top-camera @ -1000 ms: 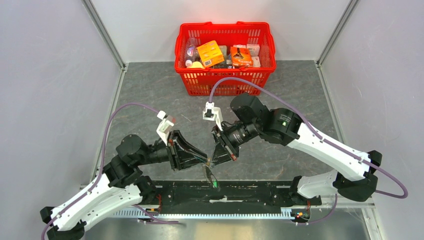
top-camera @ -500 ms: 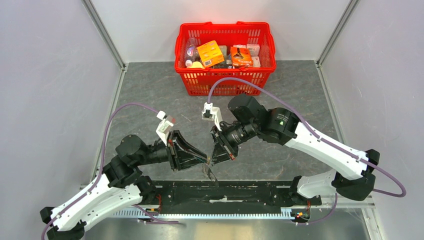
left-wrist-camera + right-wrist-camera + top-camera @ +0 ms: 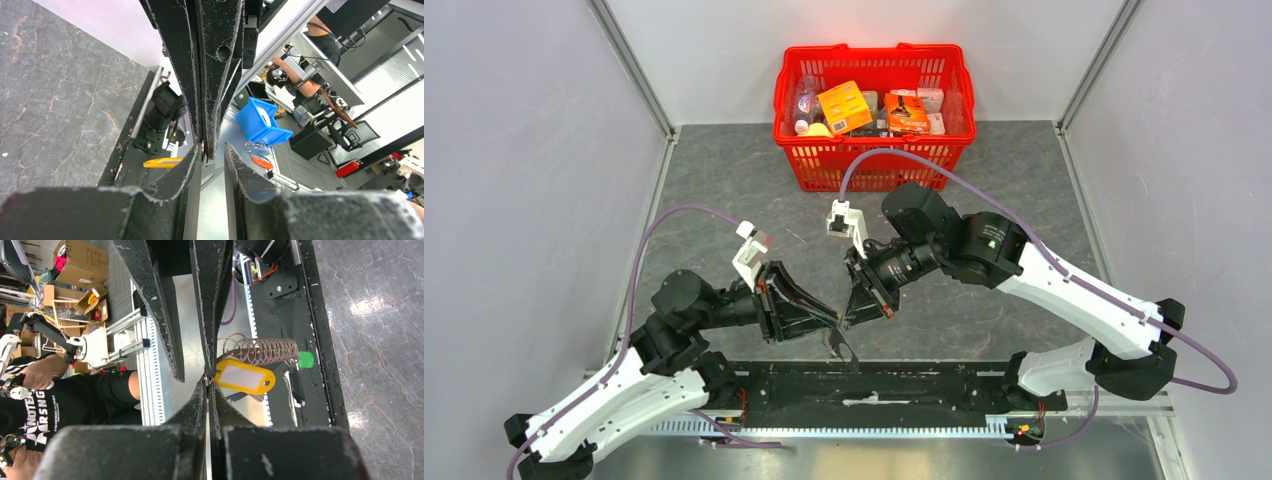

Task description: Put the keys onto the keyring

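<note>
My two grippers meet tip to tip above the table's near edge. My right gripper (image 3: pixel 850 316) (image 3: pixel 209 382) is shut at the very tips, where the keyring's wire and the yellow key's head (image 3: pixel 245 376) come together. The keyring (image 3: pixel 262 351) shows its coiled stretch beside the yellow head, with the green key's head (image 3: pixel 305 360) at its far end. In the top view the keyring (image 3: pixel 839 345) hangs as a small dark bundle below the tips. My left gripper (image 3: pixel 830 318) (image 3: pixel 214 148) is open with a narrow gap, its tips at the right gripper's tips. The yellow head also shows in the left wrist view (image 3: pixel 161 162).
A red plastic basket (image 3: pixel 874 166) full of packaged goods stands at the back middle of the grey stone table. A black base rail (image 3: pixel 924 385) runs along the near edge under the hanging keyring. White walls with metal frame posts close in both sides.
My right arm has shifted slightly left and back. The hanging bundle has risen closer to the tips, and the green head seen below them a second ago no longer shows from above.
</note>
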{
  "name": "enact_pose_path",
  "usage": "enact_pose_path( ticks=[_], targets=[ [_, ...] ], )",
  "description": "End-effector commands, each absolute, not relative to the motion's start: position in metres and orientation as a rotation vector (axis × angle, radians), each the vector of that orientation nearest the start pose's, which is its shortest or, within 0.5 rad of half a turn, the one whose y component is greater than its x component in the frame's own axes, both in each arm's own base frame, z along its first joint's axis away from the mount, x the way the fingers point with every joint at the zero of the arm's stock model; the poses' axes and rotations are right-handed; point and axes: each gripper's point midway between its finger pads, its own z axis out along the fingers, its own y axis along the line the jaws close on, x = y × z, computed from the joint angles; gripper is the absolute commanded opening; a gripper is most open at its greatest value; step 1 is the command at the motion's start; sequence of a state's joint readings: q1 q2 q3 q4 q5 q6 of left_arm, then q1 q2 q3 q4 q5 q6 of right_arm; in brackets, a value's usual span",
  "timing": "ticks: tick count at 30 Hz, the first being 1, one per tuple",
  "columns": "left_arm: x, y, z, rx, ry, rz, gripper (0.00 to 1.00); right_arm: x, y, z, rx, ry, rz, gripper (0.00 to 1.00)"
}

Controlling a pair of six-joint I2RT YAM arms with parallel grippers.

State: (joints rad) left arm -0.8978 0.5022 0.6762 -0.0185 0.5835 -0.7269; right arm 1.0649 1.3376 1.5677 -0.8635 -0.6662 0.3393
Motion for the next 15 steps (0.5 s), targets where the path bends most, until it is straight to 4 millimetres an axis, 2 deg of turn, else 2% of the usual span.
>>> enact_pose_path(
  ticks=[1,6,12,15],
  targets=[
    [0.030,-0.248,0.368,0.749,1.444,-1.791,0.26,0.057,0.349,0.351,-1.276,2.034,1.454,0.00],
    [0.024,-0.251,0.367,0.785,1.443,-1.834,0.21,0.059,0.350,0.353,-1.270,2.028,1.446,0.00],
    [0.021,-0.252,0.366,0.807,1.442,-1.863,0.04,0.060,0.350,0.354,-1.264,2.026,1.436,0.00],
    [0.020,-0.252,0.366,0.811,1.440,-1.868,0.02,0.061,0.349,0.356,-1.265,2.017,1.434,0.00]
  ],
)
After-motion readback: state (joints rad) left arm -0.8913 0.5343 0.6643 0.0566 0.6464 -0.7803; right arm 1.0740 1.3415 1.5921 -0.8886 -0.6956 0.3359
